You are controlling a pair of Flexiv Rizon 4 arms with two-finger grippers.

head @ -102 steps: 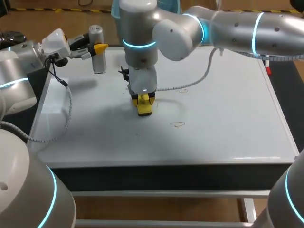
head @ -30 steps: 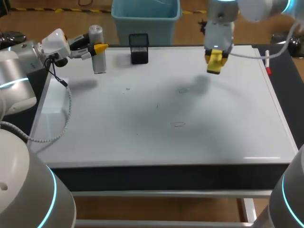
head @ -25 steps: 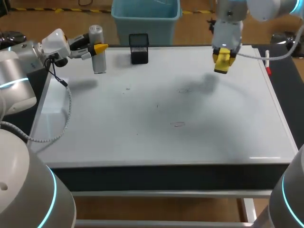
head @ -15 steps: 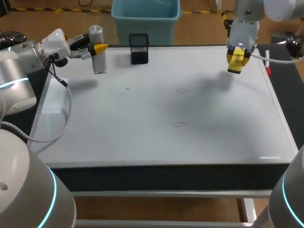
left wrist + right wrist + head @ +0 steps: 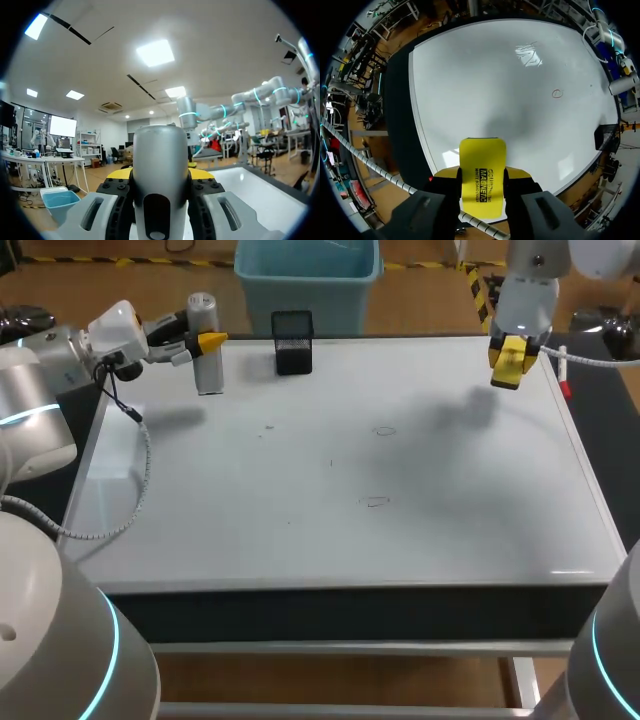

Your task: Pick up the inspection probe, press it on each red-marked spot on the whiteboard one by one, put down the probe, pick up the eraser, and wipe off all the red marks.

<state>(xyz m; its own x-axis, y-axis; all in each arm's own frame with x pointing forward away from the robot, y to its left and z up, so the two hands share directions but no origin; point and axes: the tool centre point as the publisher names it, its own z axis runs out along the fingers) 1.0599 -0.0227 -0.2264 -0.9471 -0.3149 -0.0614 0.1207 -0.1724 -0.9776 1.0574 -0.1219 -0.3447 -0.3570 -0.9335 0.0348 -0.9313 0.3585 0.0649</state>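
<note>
Head view: right pincer (image 5: 512, 360) points down, clamping eraser (image 5: 508, 376) over whiteboard (image 5: 450, 510) corner.

Left wrist view: the inspection probe (image 5: 160, 150) fills the gap between the jaws of the left gripper (image 5: 160, 173). The yellow tips show only as slivers either side of it, and its near end is cut off at the frame edge.

Right wrist view: the rear of the eraser (image 5: 482, 155) is hidden inside the right gripper (image 5: 482, 173).

Head view: the right arm (image 5: 530, 285) is cut off at the top edge. The red marks (image 5: 385, 430) on the whiteboard (image 5: 480, 510) are small oval loops. The inside of the black mesh holder (image 5: 293, 340) is not visible.
</note>
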